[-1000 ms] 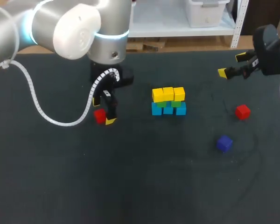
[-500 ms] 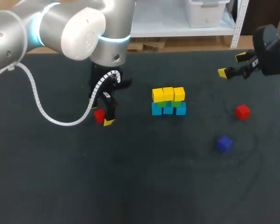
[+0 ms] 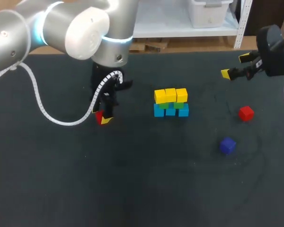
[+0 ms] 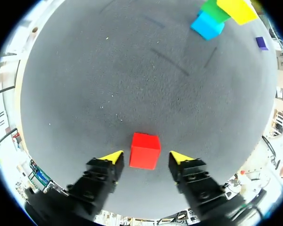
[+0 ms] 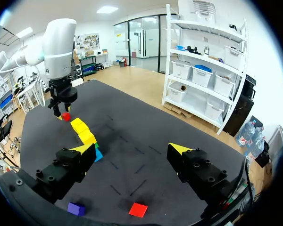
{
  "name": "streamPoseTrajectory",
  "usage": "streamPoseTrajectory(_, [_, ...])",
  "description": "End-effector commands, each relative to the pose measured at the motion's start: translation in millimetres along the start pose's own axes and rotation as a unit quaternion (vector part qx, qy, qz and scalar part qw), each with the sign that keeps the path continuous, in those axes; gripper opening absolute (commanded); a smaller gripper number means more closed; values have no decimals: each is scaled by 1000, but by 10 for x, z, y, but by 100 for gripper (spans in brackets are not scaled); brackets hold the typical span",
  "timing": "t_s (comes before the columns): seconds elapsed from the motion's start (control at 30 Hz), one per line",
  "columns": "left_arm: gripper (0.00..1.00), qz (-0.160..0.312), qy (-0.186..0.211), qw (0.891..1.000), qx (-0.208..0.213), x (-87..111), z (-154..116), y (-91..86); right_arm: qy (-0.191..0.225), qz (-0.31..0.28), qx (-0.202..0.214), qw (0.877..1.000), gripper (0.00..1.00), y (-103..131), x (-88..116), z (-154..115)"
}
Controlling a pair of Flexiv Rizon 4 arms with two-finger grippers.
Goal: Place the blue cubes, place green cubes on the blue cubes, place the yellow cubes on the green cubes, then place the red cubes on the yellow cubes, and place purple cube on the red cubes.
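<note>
Got the red cube (image 4: 144, 150) right between the left tool's (image 4: 146, 157) spread fingers, gaps both sides, and the right tool (image 5: 132, 149) gaping too

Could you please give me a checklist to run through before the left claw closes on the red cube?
1. Red cube centred in the left claw: ok.
2. Fingers touching the cube: not ok, gaps on both sides; claw open.
3. Yellow cubes ready to receive it: ok, three in a row atop green cubes and blue cubes.
4. Right claw clear of the stack: ok, open, off to the right.
5. Other red cube and purple cube apart from the stack: ok.
</note>
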State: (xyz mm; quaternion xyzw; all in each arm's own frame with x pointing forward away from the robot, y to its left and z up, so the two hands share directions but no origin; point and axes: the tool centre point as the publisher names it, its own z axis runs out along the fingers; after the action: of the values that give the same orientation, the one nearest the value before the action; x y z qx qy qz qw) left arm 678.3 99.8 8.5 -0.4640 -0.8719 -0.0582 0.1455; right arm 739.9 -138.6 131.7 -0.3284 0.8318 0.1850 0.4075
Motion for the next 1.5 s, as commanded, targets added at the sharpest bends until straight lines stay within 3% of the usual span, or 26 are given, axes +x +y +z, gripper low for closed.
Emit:
streamPoseTrajectory(0.03, [0, -1, 5, 1000, -4, -21, -25, 8, -2, 0, -3, 1000, 100, -11, 7, -2])
streamPoseTrajectory(0.43, [0, -1, -12, 1000, -16, -18, -238, -44, -2, 0, -3, 1000, 100, -11, 7, -2])
streamPoseTrajectory(0.6, [0, 20, -29, 999, -21, -129, -569, -65, -2, 0, -3, 1000, 100, -11, 7, -2])
streamPoseTrajectory(1.03, [0, 134, -51, 988, -58, -590, -1612, 74, -2, 0, -3, 1000, 100, -11, 7, -2])
streamPoseTrajectory(1.3, [0, 183, -47, 980, -55, -1005, -1910, -193, -2, 0, -3, 1000, 100, -11, 7, -2])
streamPoseTrajectory(1.5, [0, 191, -40, 980, -47, -1155, -1892, -349, -2, 0, -3, 1000, 100, -11, 7, -2])
